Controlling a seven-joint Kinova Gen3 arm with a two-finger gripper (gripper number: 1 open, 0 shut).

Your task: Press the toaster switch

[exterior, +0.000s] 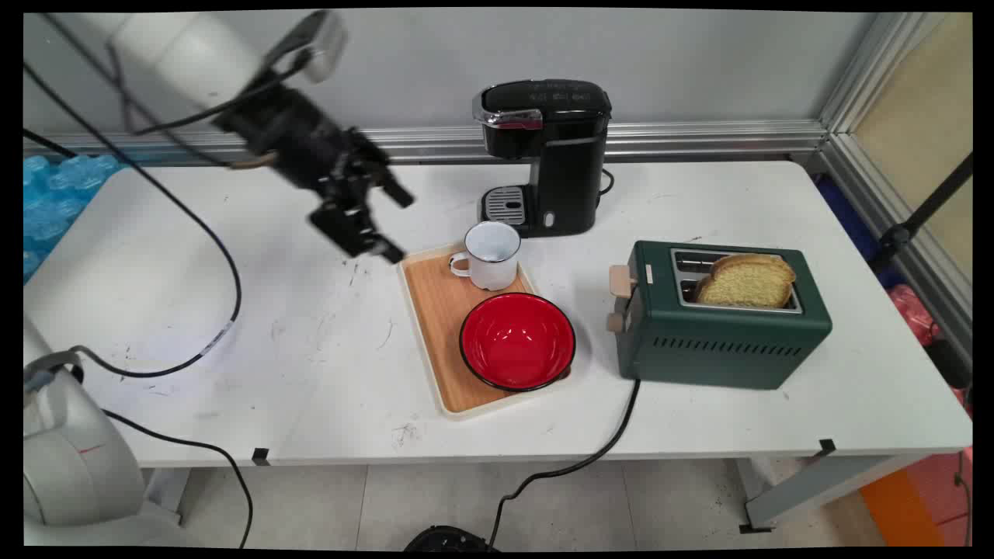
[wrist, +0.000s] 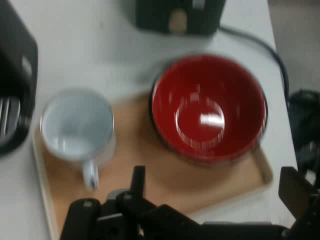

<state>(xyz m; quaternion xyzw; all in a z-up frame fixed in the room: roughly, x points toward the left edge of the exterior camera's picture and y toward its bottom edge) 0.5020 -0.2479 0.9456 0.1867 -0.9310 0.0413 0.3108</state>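
My gripper (exterior: pixel 394 223) hangs above the table just left of the wooden tray (exterior: pixel 435 310), open and holding nothing. In the hand view the gripper (wrist: pixel 215 187) looks down on the tray (wrist: pixel 150 175), one fingertip (wrist: pixel 137 177) at the left and the other at the right. A white enamel mug (exterior: pixel 491 255) stands on the tray's far end, handle to the left; the same mug (wrist: pixel 77 125) is empty. A red bowl (exterior: pixel 517 340) with a black rim sits on the tray's near end, and the bowl (wrist: pixel 207 107) is also empty.
A black coffee machine (exterior: pixel 547 151) stands behind the tray. A green toaster (exterior: pixel 718 318) with bread slices (exterior: pixel 745 279) in its slots is at the right, its black cord (exterior: pixel 613 435) running off the front edge. Black cables (exterior: pixel 217 256) lie on the left of the table.
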